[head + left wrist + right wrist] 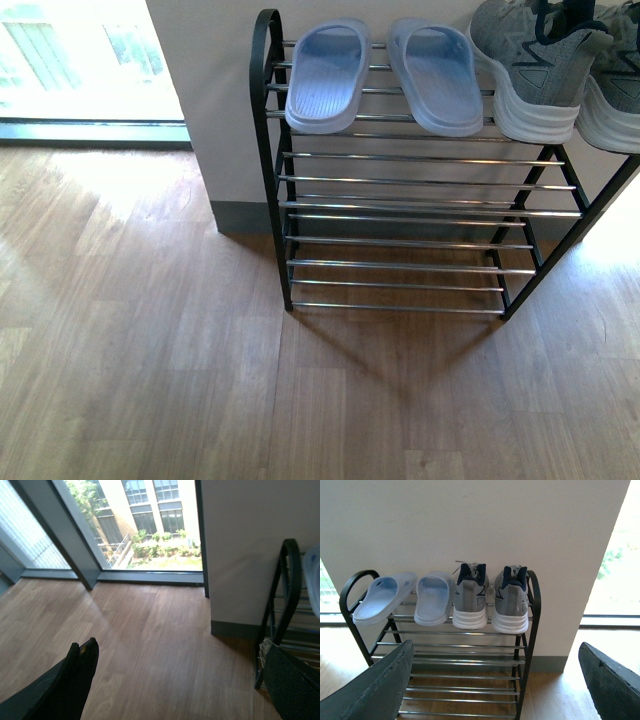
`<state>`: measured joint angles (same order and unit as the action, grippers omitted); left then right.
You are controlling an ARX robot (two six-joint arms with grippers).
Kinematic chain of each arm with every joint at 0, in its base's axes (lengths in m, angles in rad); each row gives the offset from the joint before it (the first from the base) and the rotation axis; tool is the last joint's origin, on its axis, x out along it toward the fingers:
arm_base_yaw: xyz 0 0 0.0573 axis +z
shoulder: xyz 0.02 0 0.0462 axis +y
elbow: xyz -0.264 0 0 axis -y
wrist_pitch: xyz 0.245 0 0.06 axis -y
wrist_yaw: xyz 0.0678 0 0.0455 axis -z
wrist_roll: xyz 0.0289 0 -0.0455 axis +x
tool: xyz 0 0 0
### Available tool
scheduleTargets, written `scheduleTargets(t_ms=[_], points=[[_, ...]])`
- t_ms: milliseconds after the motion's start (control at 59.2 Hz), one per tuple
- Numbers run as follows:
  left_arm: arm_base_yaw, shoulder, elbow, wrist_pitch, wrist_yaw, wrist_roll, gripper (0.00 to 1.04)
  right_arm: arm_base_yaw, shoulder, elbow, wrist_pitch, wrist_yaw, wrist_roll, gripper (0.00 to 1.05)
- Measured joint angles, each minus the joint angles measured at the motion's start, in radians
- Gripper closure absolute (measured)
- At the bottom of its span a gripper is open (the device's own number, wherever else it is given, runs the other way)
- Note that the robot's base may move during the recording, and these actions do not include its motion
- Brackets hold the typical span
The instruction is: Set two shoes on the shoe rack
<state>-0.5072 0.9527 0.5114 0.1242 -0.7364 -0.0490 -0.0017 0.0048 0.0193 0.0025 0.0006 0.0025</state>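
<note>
Neither of our arms showed in the front view. Our left gripper (180, 680) had its two dark fingers (75, 680) spread wide apart with nothing between them. Our right gripper (495, 680) was likewise spread wide, its padded fingers (380, 685) apart at either side of its wrist view, holding nothing.

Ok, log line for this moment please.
sneakers: both on rack top tier, heels out, beside slippers | left gripper: open, empty | right gripper: open, empty, facing rack | lower tiers: bare
</note>
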Motion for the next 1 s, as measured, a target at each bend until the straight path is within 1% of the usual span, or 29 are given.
scheduleTargets(t_ms=[101,135,203,220,237,270,321,338,372,423,456,507,592,608,625,693,727,913,947,997], points=[[-0.061,-0.261,-0.103,-0.201,-0.132,-0.133,0.09,0.000,0.000,0.000,0.000,0.000,0.000,0.09],[-0.068,-0.303,-0.116,-0.227,-0.143,-0.163,0.09,0.000,0.000,0.000,0.000,0.000,0.000,0.09],[-0.072,-0.327,-0.116,-0.227,-0.146,-0.187,0.10,0.000,0.000,0.000,0.000,0.000,0.000,0.09],[-0.069,-0.332,-0.121,-0.216,-0.131,-0.183,0.10,0.000,0.000,0.000,0.000,0.000,0.000,0.09],[-0.055,-0.349,-0.140,-0.164,-0.076,-0.158,0.13,0.000,0.000,0.000,0.000,0.000,0.000,0.09],[-0.017,-0.386,-0.195,-0.037,0.066,-0.111,0.21,0.000,0.000,0.000,0.000,0.000,0.000,0.09],[0.036,-0.437,-0.269,0.092,0.226,-0.049,0.31,0.000,0.000,0.000,0.000,0.000,0.000,0.09],[0.044,-0.445,-0.277,0.103,0.246,-0.041,0.33,0.000,0.000,0.000,0.000,0.000,0.000,0.09],[0.076,-0.475,-0.299,0.121,0.308,-0.013,0.40,0.000,0.000,0.000,0.000,0.000,0.000,0.09],[0.108,-0.502,-0.315,0.121,0.349,0.002,0.47,0.000,0.000,0.000,0.000,0.000,0.000,0.09],[0.138,-0.527,-0.331,0.120,0.380,0.014,0.54,0.000,0.000,0.000,0.000,0.000,0.000,0.09],[0.166,-0.548,-0.345,0.116,0.407,0.021,0.62,0.000,0.000,0.000,0.000,0.000,0.000,0.09],[0.228,-0.591,-0.377,0.100,0.472,0.031,0.79,0.000,0.000,0.000,0.000,0.000,0.000,0.09],[0.233,-0.595,-0.380,0.098,0.477,0.031,0.81,0.000,0.000,0.000,0.000,0.000,0.000,0.09],[0.250,-0.608,-0.387,0.093,0.494,0.034,0.86,0.000,0.000,0.000,0.000,0.000,0.000,0.09],[0.288,-0.638,-0.402,0.082,0.527,0.035,1.01,0.000,0.000,0.000,0.000,0.000,0.000,0.09],[0.301,-0.648,-0.407,0.077,0.537,0.035,1.03,0.000,0.000,0.000,0.000,0.000,0.000,0.09],[0.372,-0.706,-0.437,0.049,0.614,0.039,1.03,0.000,0.000,0.000,0.000,0.000,0.000,0.09],[0.417,-0.720,-0.442,0.039,0.682,0.039,1.03,0.000,0.000,0.000,0.000,0.000,0.000,0.09],[0.463,-0.732,-0.448,0.035,0.721,0.040,1.03,0.000,0.000,0.000,0.000,-0.001,0.000,0.09]])
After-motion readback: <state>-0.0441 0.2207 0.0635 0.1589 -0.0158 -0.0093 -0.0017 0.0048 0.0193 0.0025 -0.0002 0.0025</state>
